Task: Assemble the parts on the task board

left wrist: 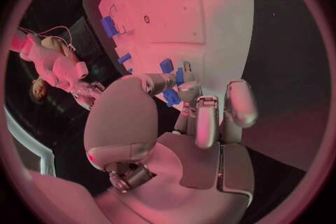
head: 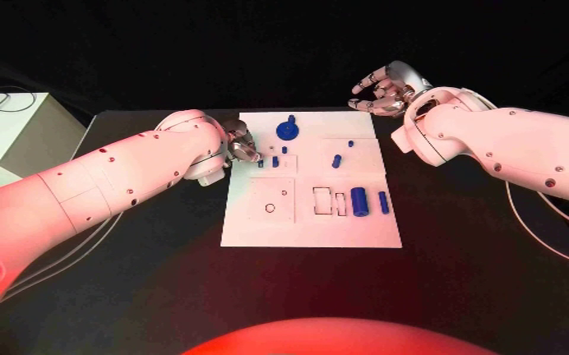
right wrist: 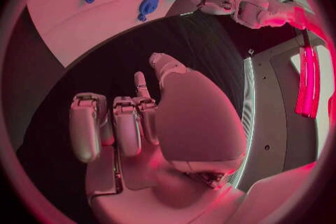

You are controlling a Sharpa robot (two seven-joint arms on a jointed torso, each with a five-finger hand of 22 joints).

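So from the head view, the task board (head: 311, 223) sits in the middle of the black table (head: 142, 289), a white plate with outlined squares on it. The left hand (head: 243, 148) is right at the board's left edge, about level with a small blue peg (head: 275, 161) that stands just inside that edge. Can't really tell from up here if the fingers have anything in them, the arm covers most of the hand. Near the board's far edge there's a round blue knob piece (head: 289, 131). Over toward the right edge: a tiny blue bit (head: 350, 143), a short slanted blue cylinder (head: 337, 160), and further toward the near side two upright ones, a thick cylinder (head: 359, 200) and a thinner cylinder (head: 383, 202) beside it. The right hand (head: 381, 92) is off the board entirely, past its far right corner, over bare table, fingers curled in with nothing in them.

Left wrist view: the left hand (left wrist: 183, 123) has its fingertips at the board (left wrist: 210, 28) edge, and blue parts (left wrist: 170, 82) sit right among the fingertips, touching or just about. Whether one is actually pinched, honestly can't tell.

Right wrist view: the right hand (right wrist: 150, 123) is above dark table, fingers bent in side by side, gripping nothing. The board (right wrist: 91, 11) is well apart from it, with the blue knob piece (right wrist: 148, 5) on it.
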